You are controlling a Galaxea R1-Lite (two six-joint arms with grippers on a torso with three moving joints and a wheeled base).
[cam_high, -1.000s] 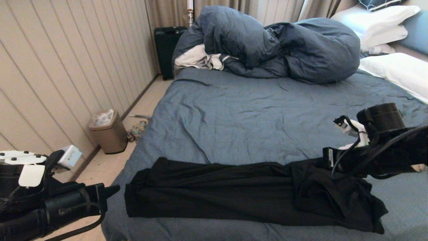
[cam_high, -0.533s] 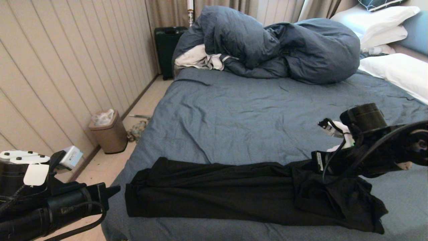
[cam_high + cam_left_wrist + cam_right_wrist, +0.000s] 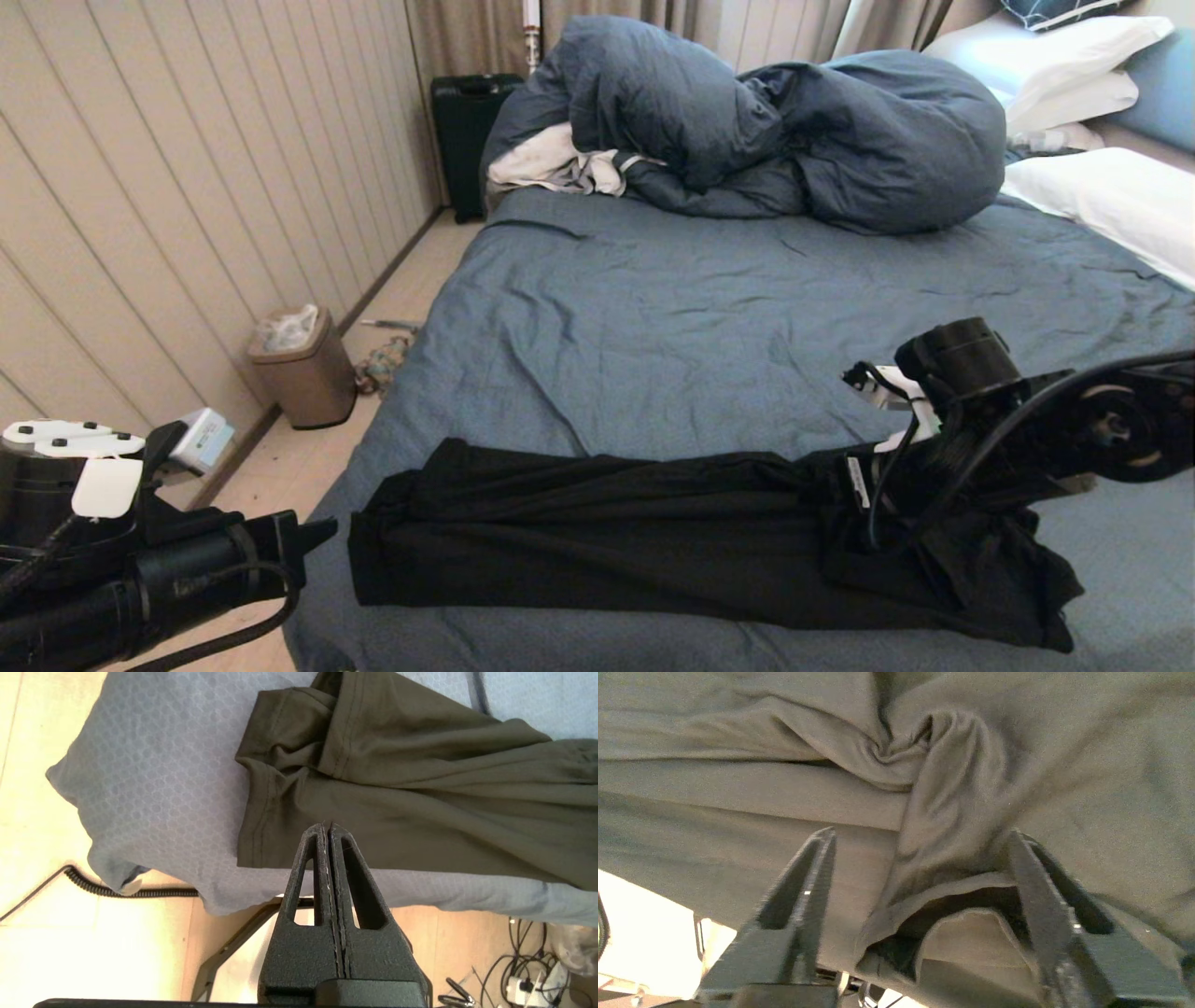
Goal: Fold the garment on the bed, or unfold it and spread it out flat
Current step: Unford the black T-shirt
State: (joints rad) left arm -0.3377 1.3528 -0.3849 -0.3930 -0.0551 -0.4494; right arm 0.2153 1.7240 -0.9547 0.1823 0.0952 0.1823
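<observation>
- Your right gripper [image 3: 920, 835] hangs with its jaws spread wide just above the garment [image 3: 653, 532], a bunched fold of black fabric lying between the two fingers [image 3: 808, 882].
- From that gripper, the garment stretches away to the robot's left as a long, rumpled band along the near edge of the bed [image 3: 672, 317].
- Your left gripper [image 3: 327, 828], fingers pressed together and empty, waits off the bed's corner, just short of the garment's far end.
</observation>
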